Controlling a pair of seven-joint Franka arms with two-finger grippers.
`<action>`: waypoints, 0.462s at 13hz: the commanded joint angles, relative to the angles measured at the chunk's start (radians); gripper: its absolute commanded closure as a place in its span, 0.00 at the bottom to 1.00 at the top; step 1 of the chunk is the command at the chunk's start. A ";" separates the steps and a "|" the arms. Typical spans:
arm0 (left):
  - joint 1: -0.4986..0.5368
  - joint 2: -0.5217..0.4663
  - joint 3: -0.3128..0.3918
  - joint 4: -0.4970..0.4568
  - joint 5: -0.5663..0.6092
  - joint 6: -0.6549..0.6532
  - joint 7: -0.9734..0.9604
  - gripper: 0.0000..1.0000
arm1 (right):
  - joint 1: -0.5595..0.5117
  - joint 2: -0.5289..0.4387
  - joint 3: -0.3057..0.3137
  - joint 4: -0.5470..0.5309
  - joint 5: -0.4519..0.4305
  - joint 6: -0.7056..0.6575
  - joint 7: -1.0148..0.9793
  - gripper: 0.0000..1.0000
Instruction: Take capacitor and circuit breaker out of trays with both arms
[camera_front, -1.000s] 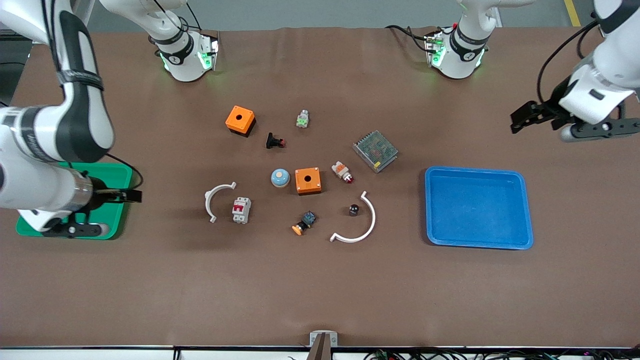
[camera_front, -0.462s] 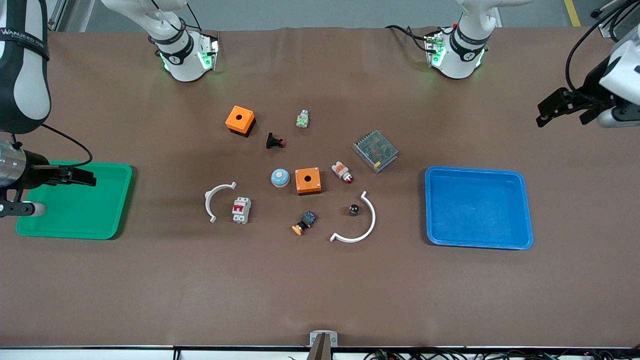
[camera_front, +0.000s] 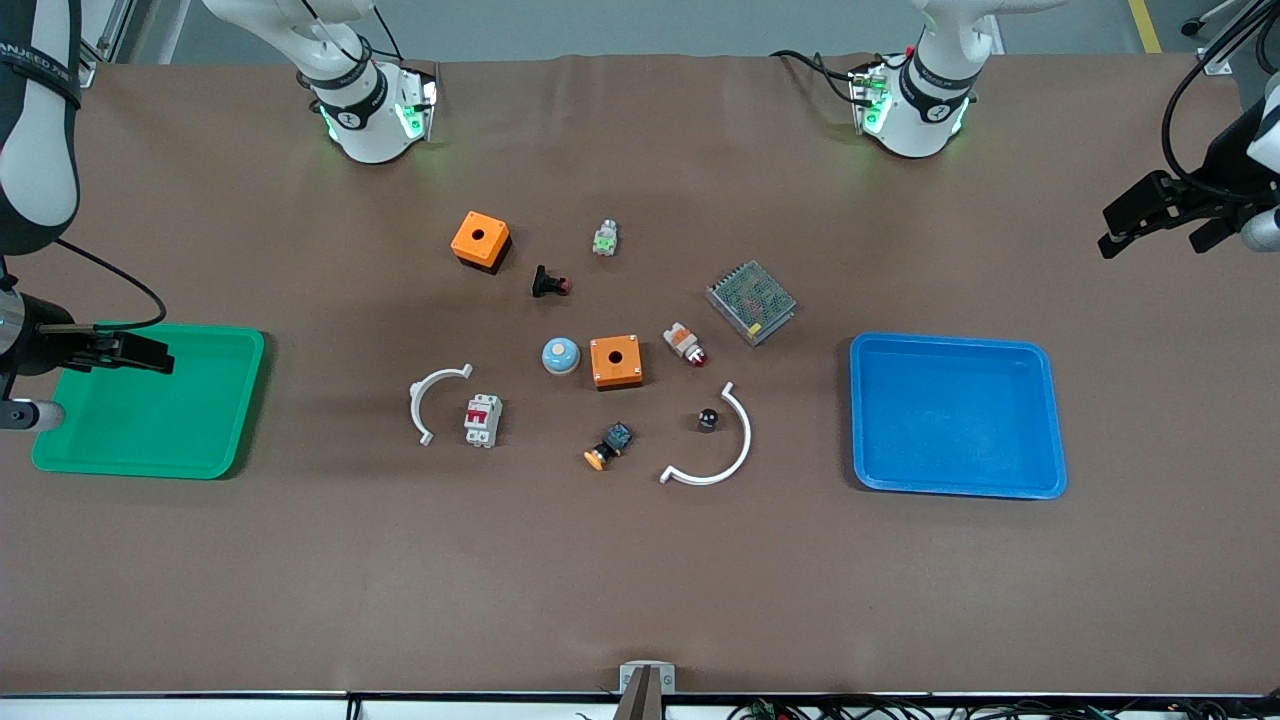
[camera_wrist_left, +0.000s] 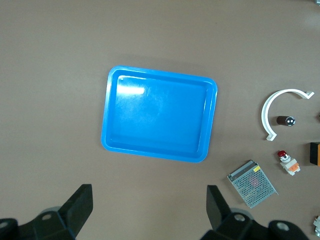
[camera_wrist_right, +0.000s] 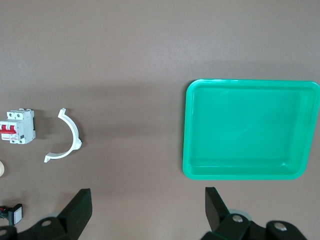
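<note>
The capacitor (camera_front: 708, 419), a tiny dark cylinder, lies on the table inside the curve of a white arc clip (camera_front: 728, 450); it also shows in the left wrist view (camera_wrist_left: 285, 120). The breaker (camera_front: 482, 420), a white block with red levers, lies beside another white arc clip (camera_front: 428, 400) and shows in the right wrist view (camera_wrist_right: 17, 126). My left gripper (camera_front: 1140, 215) is open and empty, high over the left arm's end of the table, with the blue tray (camera_wrist_left: 159, 114) below it. My right gripper (camera_front: 130, 350) is open and empty, high by the green tray (camera_wrist_right: 247, 130).
The blue tray (camera_front: 955, 415) and the green tray (camera_front: 150, 430) are empty. Two orange boxes (camera_front: 615, 361) (camera_front: 480, 240), a blue dome button (camera_front: 560, 355), a mesh-topped unit (camera_front: 751, 301), a white-orange part (camera_front: 685, 344) and other small parts lie mid-table.
Both arms have drawn back outward toward their own ends of the table. Nothing on the table has moved.
</note>
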 joint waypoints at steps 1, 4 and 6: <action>0.003 0.036 0.000 0.060 0.005 -0.031 0.013 0.00 | -0.035 -0.011 0.018 0.018 -0.006 -0.020 -0.013 0.00; 0.000 0.054 0.000 0.074 0.025 -0.029 0.046 0.00 | -0.041 -0.051 0.019 0.005 -0.003 -0.049 -0.004 0.00; -0.003 0.079 -0.003 0.112 0.031 -0.043 0.051 0.00 | -0.047 -0.091 0.019 -0.031 -0.003 -0.043 -0.012 0.00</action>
